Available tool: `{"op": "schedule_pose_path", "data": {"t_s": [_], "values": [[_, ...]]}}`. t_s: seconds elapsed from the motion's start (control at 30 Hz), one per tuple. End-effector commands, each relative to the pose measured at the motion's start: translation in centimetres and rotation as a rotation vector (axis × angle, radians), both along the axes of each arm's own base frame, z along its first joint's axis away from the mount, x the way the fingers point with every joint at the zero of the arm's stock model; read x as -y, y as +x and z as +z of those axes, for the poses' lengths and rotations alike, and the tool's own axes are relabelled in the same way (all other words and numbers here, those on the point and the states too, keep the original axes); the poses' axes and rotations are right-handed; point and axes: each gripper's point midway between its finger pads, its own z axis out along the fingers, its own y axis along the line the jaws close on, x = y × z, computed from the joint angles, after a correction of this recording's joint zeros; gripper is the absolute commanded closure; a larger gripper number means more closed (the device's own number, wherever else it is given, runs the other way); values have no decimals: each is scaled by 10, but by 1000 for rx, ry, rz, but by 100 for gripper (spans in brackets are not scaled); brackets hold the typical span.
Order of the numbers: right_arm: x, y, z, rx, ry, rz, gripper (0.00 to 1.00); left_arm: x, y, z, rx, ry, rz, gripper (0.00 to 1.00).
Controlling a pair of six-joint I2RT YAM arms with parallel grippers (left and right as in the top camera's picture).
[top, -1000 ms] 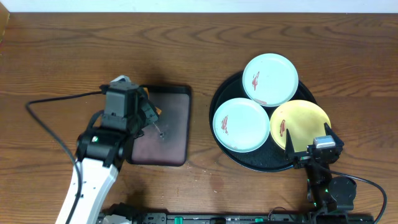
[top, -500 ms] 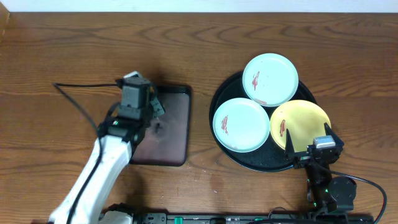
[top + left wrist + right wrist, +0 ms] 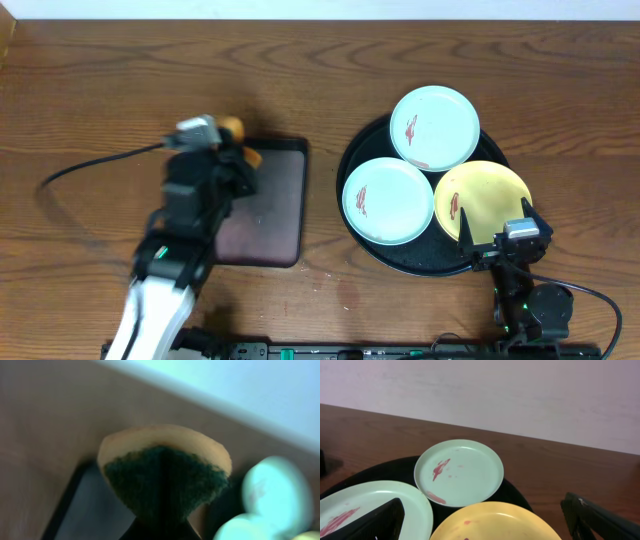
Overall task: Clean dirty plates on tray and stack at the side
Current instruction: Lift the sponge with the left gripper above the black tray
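Three dirty plates lie on the round black tray (image 3: 415, 262): a pale blue one (image 3: 434, 127) at the back, a second pale blue one (image 3: 388, 200) at the front left, and a yellow one (image 3: 482, 200) at the front right. Each shows red-brown smears. My left gripper (image 3: 241, 150) is shut on a folded yellow sponge with a green scouring face (image 3: 162, 475), over the far left corner of the rectangular tray. My right gripper (image 3: 500, 238) stands open high above the near edge of the yellow plate (image 3: 495, 522), nothing between its fingers.
A smaller dark rectangular tray (image 3: 270, 215) lies left of the round tray. The left arm's cable (image 3: 95, 165) trails over the table at the left. Bare wooden table lies behind both trays and between them.
My left arm has swung and carried the sponge from over the middle of the rectangular tray toward its far left corner. The right arm and the plates have not moved.
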Motion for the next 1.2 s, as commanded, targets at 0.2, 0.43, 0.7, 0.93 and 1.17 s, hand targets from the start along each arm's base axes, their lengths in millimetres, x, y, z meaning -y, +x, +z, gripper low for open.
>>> {"op": "schedule_pose_path", "data": {"t_s": [0.2, 0.43, 0.7, 0.93, 1.17], "values": [[-1, 0, 0, 1, -11, 6, 1, 21, 2, 41, 131, 59, -184, 93], [-1, 0, 0, 1, -11, 6, 1, 17, -32, 88, 287, 30, -198, 93], [-1, 0, 0, 1, -11, 6, 1, 10, -6, -60, -103, 131, -160, 93], [-1, 0, 0, 2, -11, 6, 1, 40, -9, 94, 286, 16, -304, 93], [-1, 0, 0, 1, -11, 6, 1, 6, -14, 28, 128, 130, -148, 93]]}}
